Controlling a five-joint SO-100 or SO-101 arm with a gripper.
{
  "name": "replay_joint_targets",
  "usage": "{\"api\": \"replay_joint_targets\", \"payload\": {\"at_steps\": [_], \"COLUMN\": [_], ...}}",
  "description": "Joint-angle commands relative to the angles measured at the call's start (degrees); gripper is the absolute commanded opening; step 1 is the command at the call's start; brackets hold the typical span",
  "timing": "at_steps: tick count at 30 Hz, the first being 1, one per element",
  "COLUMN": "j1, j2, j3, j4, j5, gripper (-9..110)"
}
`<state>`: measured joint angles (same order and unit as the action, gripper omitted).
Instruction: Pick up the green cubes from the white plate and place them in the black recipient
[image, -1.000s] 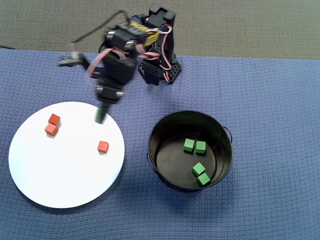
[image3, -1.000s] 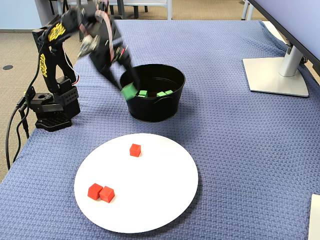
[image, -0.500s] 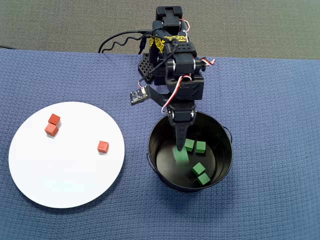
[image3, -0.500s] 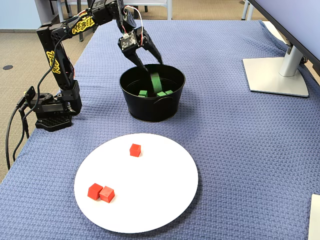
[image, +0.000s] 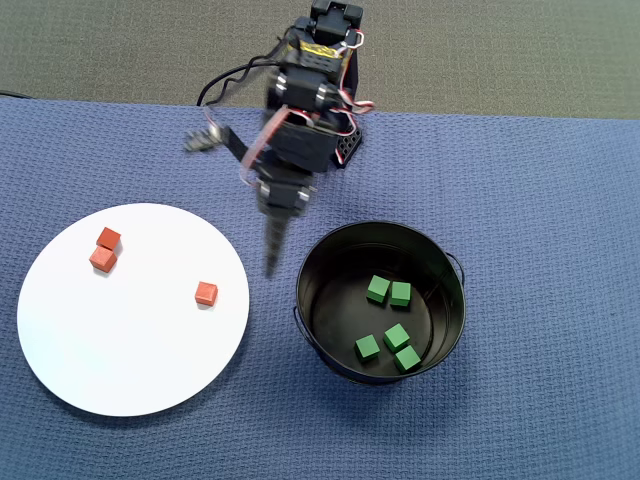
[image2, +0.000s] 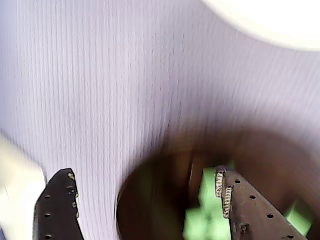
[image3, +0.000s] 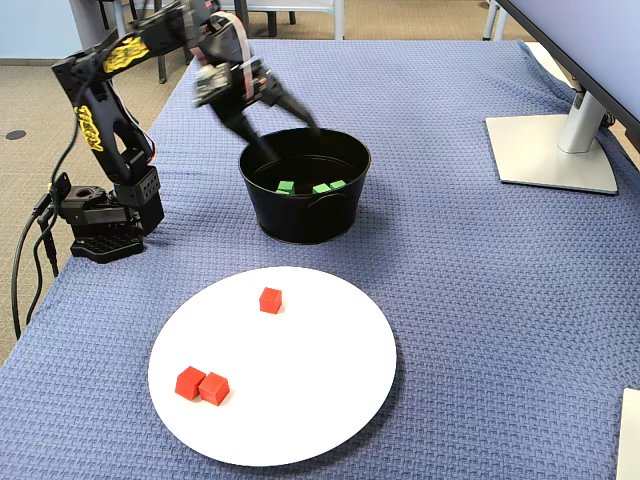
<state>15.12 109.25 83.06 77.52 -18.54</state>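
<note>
Five green cubes (image: 378, 290) lie on the floor of the black bucket (image: 447, 330). The white plate (image: 130, 360) carries only three red-orange cubes (image: 206, 293), clustered toward its 10 and 2 o'clock. The tool (image: 271, 262) hangs over the blue-clothed desk (image: 540, 200), between plate and bucket, at the bucket's 9 o'clock; in the wrist view its jaws stand wide apart with nothing between them (picture blurred). Judgement: the transfer step looks finished; no green cube remains to fetch, so the next move calls only for a clear retreat.
</note>
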Motion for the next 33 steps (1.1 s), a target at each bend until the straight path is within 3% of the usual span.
{"api": "replay_joint_targets", "payload": {"at_steps": [1,8,16,23,33], "j1": [8.26,10.81,2.20,-4.57,-9.84], "j2": [10.55,27.60,46.23,59.41,67.85], "j3": [7.12,31.20,55.90,69.87,75.76], "j4": [-5.10,-13.27,-18.54,-18.19,-11.07], "j5": [-3.60,-1.49,8.70,11.69,11.51], "gripper": [15,0,0,0,0]}}
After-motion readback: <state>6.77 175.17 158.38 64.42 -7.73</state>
